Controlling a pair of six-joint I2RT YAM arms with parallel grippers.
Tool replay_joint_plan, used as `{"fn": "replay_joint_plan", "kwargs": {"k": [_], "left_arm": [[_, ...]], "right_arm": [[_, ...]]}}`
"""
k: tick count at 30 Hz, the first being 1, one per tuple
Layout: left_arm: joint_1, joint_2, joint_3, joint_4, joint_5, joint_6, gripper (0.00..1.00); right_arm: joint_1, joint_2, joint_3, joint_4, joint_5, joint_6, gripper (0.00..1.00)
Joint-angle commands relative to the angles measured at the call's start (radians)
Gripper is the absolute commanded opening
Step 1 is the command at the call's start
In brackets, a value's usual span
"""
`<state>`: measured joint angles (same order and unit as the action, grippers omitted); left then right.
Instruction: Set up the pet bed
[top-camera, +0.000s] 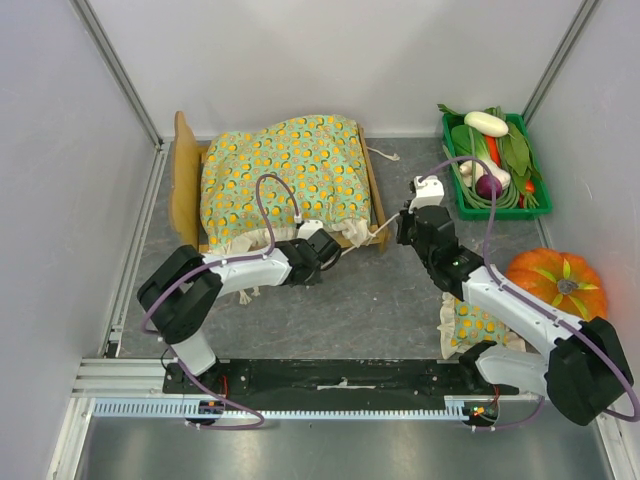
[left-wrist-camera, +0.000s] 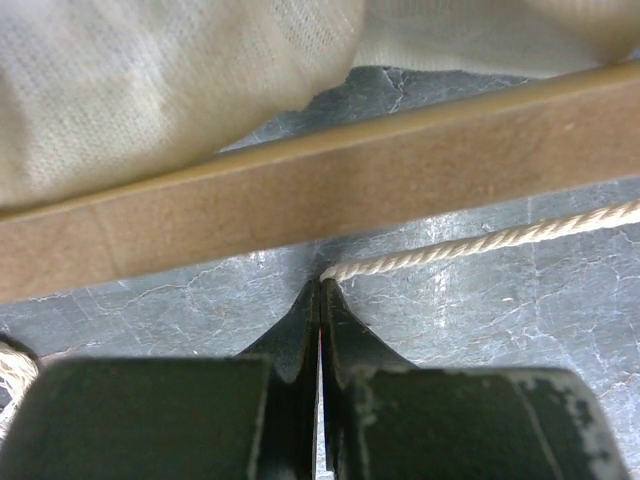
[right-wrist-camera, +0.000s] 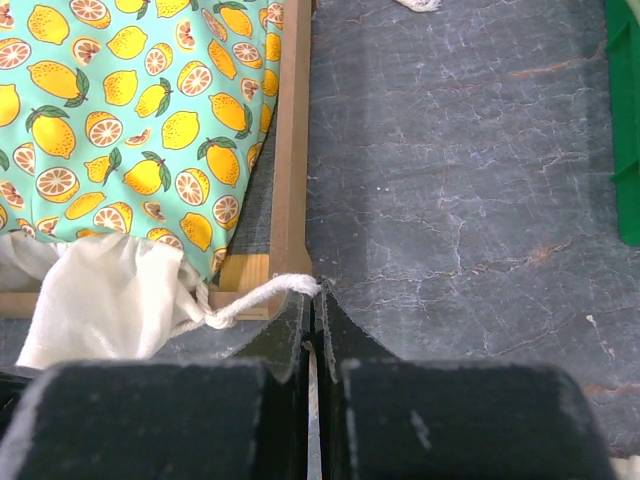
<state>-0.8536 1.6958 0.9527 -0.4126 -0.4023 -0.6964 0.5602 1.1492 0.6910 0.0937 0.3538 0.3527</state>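
The pet bed stands at the back left, headboard to the left. A green lemon-print blanket covers it, with white lining bunched at the near right corner. A white cord runs from that corner. My left gripper is shut on one end of the cord, just in front of the bed's wooden rail. My right gripper is shut on the cord beside the bed's corner post. The left gripper and right gripper both have their jaws pressed together.
A green crate of toy vegetables sits at the back right. An orange pumpkin lies right of my right arm, and a small matching green pillow lies under that arm. Grey walls enclose the table on three sides.
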Motion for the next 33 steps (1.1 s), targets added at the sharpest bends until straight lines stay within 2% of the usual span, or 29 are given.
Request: {"fn": "replay_joint_plan", "kwargs": {"k": [1, 6, 9, 10, 11, 12, 15, 16, 19, 22, 24, 26, 27, 28, 30, 31, 33], "left_arm": [[-0.002, 0.058, -0.003, -0.060, -0.044, -0.012, 0.02], [-0.009, 0.004, 0.034, -0.014, 0.002, 0.032, 0.03], [-0.019, -0.080, 0.023, 0.026, 0.040, 0.028, 0.24], [-0.022, -0.106, 0.006, 0.035, 0.054, 0.025, 0.35], [-0.022, -0.151, -0.003, 0.043, 0.062, 0.021, 0.42], [-0.024, -0.174, -0.011, 0.049, 0.066, 0.017, 0.55], [-0.024, -0.260, -0.038, 0.025, 0.047, 0.014, 0.64], [-0.025, -0.281, -0.048, 0.014, 0.042, 0.017, 0.66], [-0.025, -0.399, -0.048, -0.020, 0.017, 0.037, 0.72], [-0.019, -0.527, -0.002, -0.054, -0.052, 0.090, 0.84], [0.035, -0.583, 0.036, -0.068, -0.052, 0.142, 0.92], [0.109, -0.596, 0.107, -0.072, -0.008, 0.197, 0.93], [0.187, -0.599, 0.144, -0.065, 0.037, 0.216, 0.96], [0.226, -0.588, 0.158, -0.045, 0.068, 0.241, 0.98], [0.336, -0.555, 0.229, 0.001, 0.162, 0.302, 1.00], [0.368, -0.500, 0.254, 0.014, 0.186, 0.313, 1.00], [0.466, -0.432, 0.317, 0.041, 0.270, 0.304, 1.00]], "right_arm": [[-0.046, 0.003, 0.085, 0.086, -0.030, 0.014, 0.00], [-0.037, -0.031, 0.004, 0.067, -0.220, 0.077, 0.00], [-0.020, -0.095, -0.099, 0.015, -0.259, 0.109, 0.01], [-0.005, -0.141, -0.167, -0.008, -0.280, 0.144, 0.05], [0.007, -0.166, -0.204, -0.014, -0.289, 0.161, 0.08], [0.020, -0.190, -0.240, -0.018, -0.294, 0.182, 0.12], [0.044, -0.267, -0.318, -0.057, -0.341, 0.212, 0.39], [0.044, -0.282, -0.299, -0.090, -0.352, 0.177, 0.51], [0.044, -0.295, -0.195, -0.204, -0.313, 0.128, 0.62], [0.044, -0.269, -0.064, -0.209, -0.230, 0.039, 0.75], [0.043, -0.221, 0.002, -0.183, -0.178, 0.019, 0.78], [0.040, -0.093, 0.141, -0.166, -0.156, 0.038, 0.77], [0.041, -0.039, 0.197, -0.164, -0.177, 0.049, 0.77], [0.040, 0.068, 0.305, -0.152, -0.205, 0.055, 0.73], [0.040, 0.177, 0.419, -0.129, -0.257, 0.057, 0.67], [0.040, 0.287, 0.533, -0.115, -0.254, 0.060, 0.61], [0.037, 0.403, 0.654, -0.104, -0.234, 0.063, 0.58]]}}
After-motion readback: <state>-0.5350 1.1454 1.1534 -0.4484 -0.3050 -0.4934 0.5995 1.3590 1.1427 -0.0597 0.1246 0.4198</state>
